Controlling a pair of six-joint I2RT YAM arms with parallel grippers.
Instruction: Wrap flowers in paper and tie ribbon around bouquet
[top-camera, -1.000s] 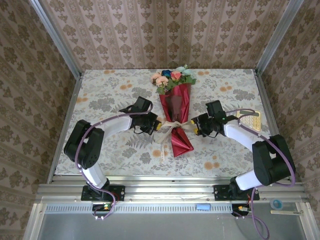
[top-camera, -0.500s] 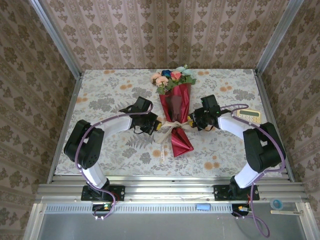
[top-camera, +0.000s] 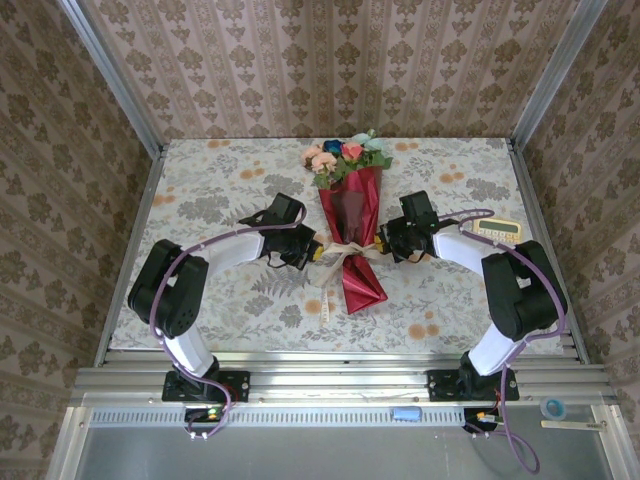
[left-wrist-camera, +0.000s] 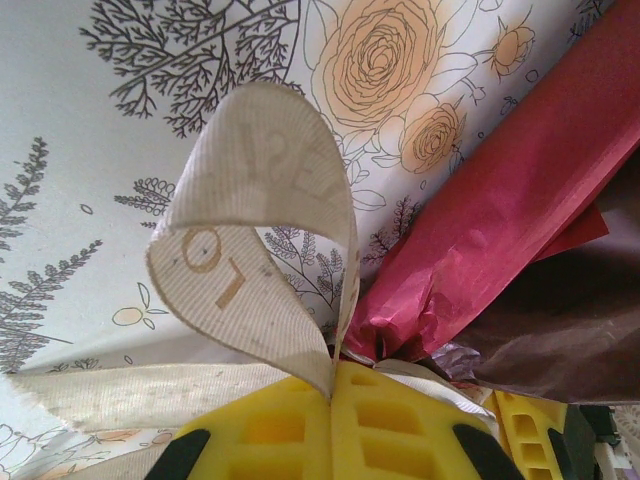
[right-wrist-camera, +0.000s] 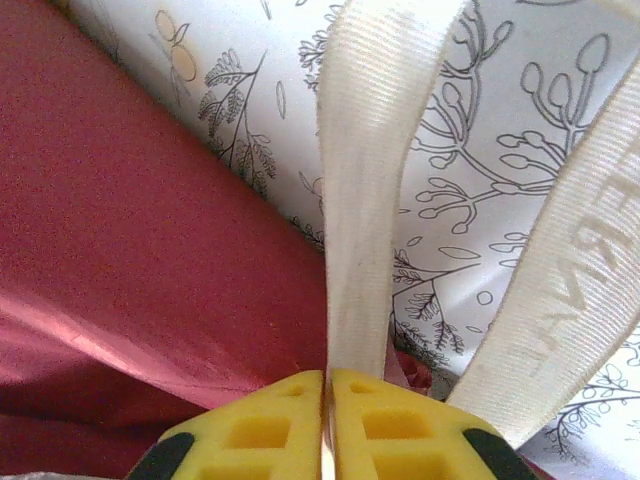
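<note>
The bouquet (top-camera: 352, 215) is laid in the middle of the table (top-camera: 200, 180), with the flowers (top-camera: 345, 157) turned toward the far edge and the narrow end of the red paper (top-camera: 362, 285) toward the arms. The ribbon (top-camera: 345, 256) is wound around the waist of the cone, and one loose tail is left lying on the cloth to the left of the cone's lower end.

The left arm is bowed out to the left and stretched low toward that waist. The left gripper (top-camera: 314, 252) is placed just beside the paper, and in the left wrist view its yellow fingers (left-wrist-camera: 280, 430) are seen pressed together on a curled loop of ribbon.

The right arm is folded sharply, with its elbow pushed out to the right. The right gripper (top-camera: 384, 243) is set at the opposite side of the waist. In the right wrist view it is clamped on a strand of ribbon rising from between the pads, and a second strand is seen beside it.

A calculator (top-camera: 500, 230) is seen near the table's right edge.
</note>
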